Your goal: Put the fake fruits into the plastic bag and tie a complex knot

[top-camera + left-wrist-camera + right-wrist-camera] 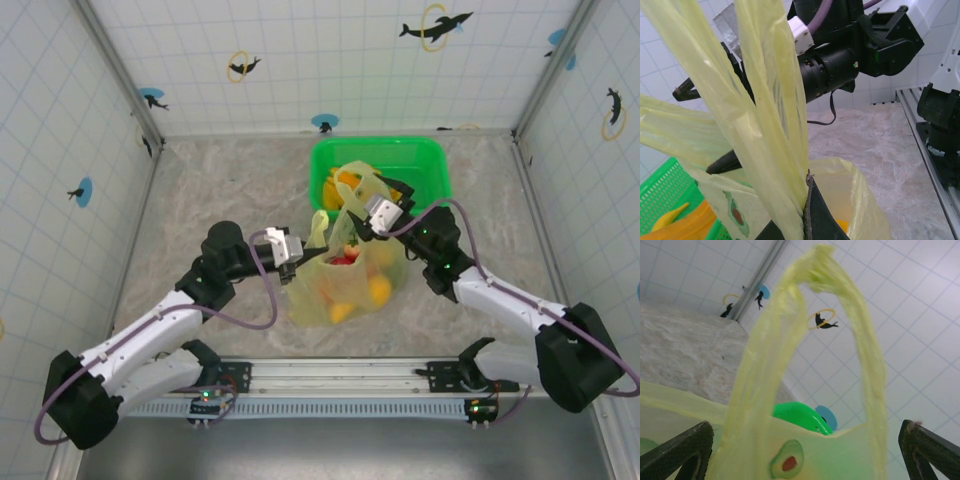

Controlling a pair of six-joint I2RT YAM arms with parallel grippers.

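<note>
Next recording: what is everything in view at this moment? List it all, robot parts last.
plastic bag: one, pale yellow-green, table centre, handles raised
fake fruits: several, orange, yellow and red, inside the plastic bag; a few more, yellow-orange, in the basket
basket: one, bright green, behind the plastic bag
table: one, mottled grey
left gripper: one, black, shut on a handle of the plastic bag
right gripper: one, black, open, straddling the other handle loop
</note>
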